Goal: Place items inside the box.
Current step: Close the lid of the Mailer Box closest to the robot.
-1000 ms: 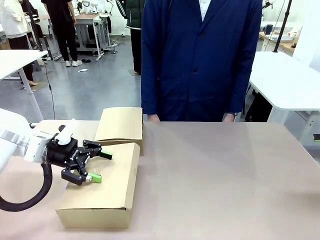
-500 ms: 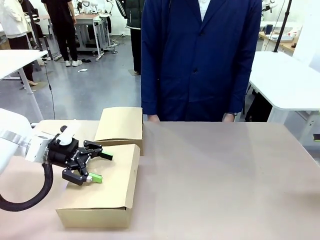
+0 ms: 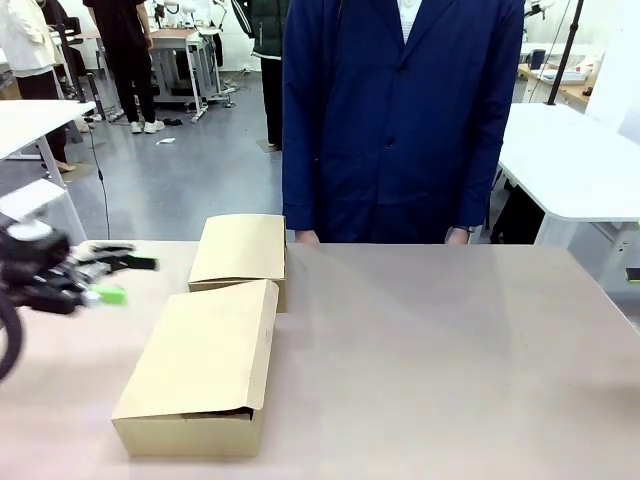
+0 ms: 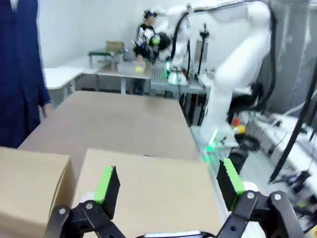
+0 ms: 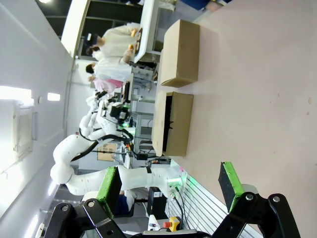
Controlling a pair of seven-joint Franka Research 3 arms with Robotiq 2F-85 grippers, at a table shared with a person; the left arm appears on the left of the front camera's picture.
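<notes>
The box (image 3: pixel 205 355) is plain cardboard and sits at the table's left, its lid lying down with a thin dark gap at the near end. The items are out of view. My left gripper (image 3: pixel 125 279) hangs blurred at the far left, off the box's left side, open with nothing between its green pads. The left wrist view has this gripper (image 4: pixel 168 182) open with the box (image 4: pixel 148 168) ahead of it. My right gripper (image 5: pixel 168 182) is open and holds nothing, far from the box (image 5: pixel 173 124) across the table.
A second cardboard box (image 3: pixel 240 250) stands just behind the first, touching it. A person in a navy coat (image 3: pixel 400 120) stands at the far edge with both hands at the table (image 3: pixel 450 350). The right arm's white links (image 4: pixel 233 74) rise beyond the table's end.
My left gripper has pulled back fast to the left, from over the box lid to beside the table's left edge, still open. The box lid and the person have not moved.
</notes>
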